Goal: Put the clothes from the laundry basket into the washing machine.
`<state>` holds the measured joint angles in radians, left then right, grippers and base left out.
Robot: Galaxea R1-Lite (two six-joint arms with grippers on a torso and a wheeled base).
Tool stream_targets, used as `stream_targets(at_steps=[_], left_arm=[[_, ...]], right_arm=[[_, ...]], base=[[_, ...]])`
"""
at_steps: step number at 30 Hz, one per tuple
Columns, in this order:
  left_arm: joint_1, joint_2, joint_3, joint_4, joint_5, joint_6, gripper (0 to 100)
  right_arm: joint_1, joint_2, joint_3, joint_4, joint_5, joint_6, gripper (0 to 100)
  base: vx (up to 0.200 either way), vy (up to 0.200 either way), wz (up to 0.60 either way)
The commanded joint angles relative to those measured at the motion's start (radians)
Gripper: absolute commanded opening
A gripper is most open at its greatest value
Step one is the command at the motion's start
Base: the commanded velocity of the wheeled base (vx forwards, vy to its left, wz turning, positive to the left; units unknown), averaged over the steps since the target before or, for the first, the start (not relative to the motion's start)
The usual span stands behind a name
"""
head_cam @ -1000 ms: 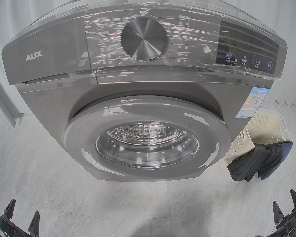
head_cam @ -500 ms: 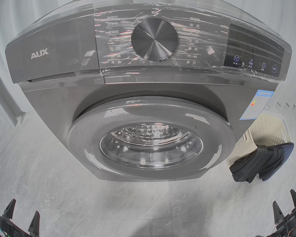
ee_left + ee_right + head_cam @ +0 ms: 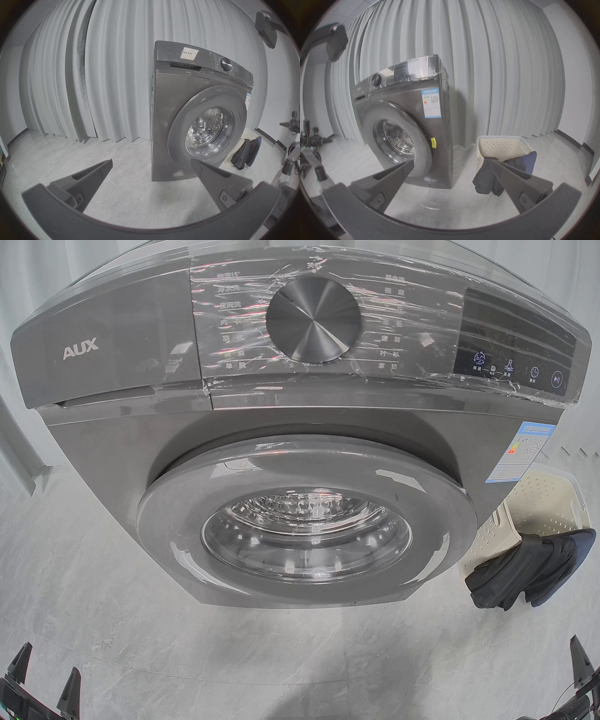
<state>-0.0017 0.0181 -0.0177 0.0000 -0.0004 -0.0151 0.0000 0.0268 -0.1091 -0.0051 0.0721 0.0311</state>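
Observation:
The grey washing machine (image 3: 125, 446) stands right in front, its round glass door (image 3: 306, 459) closed. To its right a cream laundry basket (image 3: 547, 493) sits on the floor, with dark clothes (image 3: 525, 568) draped over its front rim. My left gripper (image 3: 49, 660) is low at the near left, open and empty. Low at the near right, my right gripper (image 3: 587, 655) is also open and empty. In the right wrist view the right gripper (image 3: 451, 162) faces the machine's side, and the basket (image 3: 503, 147) and clothes (image 3: 486, 179) are ahead.
Pale tiled floor (image 3: 250, 652) lies open between me and the machine. White pleated curtains (image 3: 118, 78) hang behind the machine and basket. Plastic film covers the control panel (image 3: 312, 321).
The head camera shifted a little early on, sliding the whole scene rightward. After that my right gripper moved toward the lower right edge of the head view. The left gripper stayed put.

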Motion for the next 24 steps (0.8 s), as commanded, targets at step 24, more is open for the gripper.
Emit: stream_targets(at_steps=[24], left_arm=[[0.0,-0.017,0.016,0.0,-0.003,0.001,100]], right_arm=[[0.4,1.157,-0.313,-0.424,0.121,0.124,100]], base=[[0.0,0.0,0.0]])
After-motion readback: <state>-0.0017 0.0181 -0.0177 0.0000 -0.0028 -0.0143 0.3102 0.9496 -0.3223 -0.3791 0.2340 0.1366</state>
